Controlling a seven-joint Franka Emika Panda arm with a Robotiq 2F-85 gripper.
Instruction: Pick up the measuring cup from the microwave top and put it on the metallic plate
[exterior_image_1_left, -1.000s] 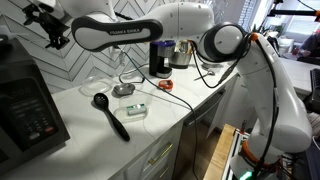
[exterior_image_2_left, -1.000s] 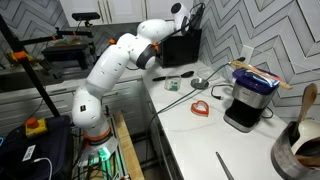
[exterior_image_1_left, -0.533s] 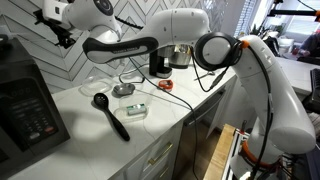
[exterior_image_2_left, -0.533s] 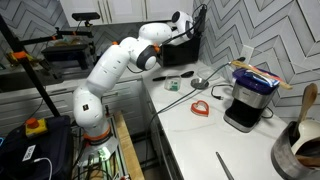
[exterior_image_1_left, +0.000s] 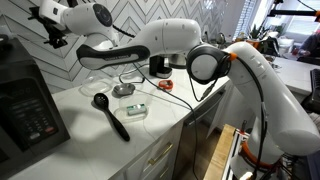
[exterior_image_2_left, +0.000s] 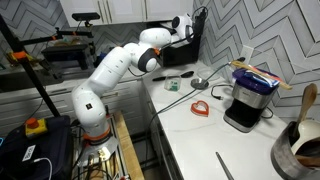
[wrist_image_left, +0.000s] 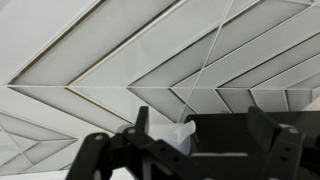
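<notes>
The black microwave (exterior_image_1_left: 25, 108) stands at the counter's end; it also shows in an exterior view (exterior_image_2_left: 180, 47). My gripper (exterior_image_1_left: 50, 28) hovers above its top (exterior_image_2_left: 188, 25), fingers spread. In the wrist view a small translucent white measuring cup (wrist_image_left: 183, 132) stands on the black microwave top (wrist_image_left: 240, 138), between my open fingers (wrist_image_left: 200, 135), nearer one of them. I cannot tell whether a finger touches it. The metallic plate (exterior_image_1_left: 123, 90) lies on the white counter beyond a black scoop (exterior_image_1_left: 110, 115); it also shows as a shiny dish in an exterior view (exterior_image_2_left: 200, 82).
A small clear container with green (exterior_image_1_left: 137, 110) sits beside the scoop. A coffee machine (exterior_image_1_left: 160, 60) stands at the back of the counter (exterior_image_2_left: 250, 95). A red object (exterior_image_2_left: 200, 107) lies on the counter. A tiled wall is close behind the microwave.
The gripper has moved a little over the microwave top, and the arm's elbow has shifted. Things on the counter have not moved.
</notes>
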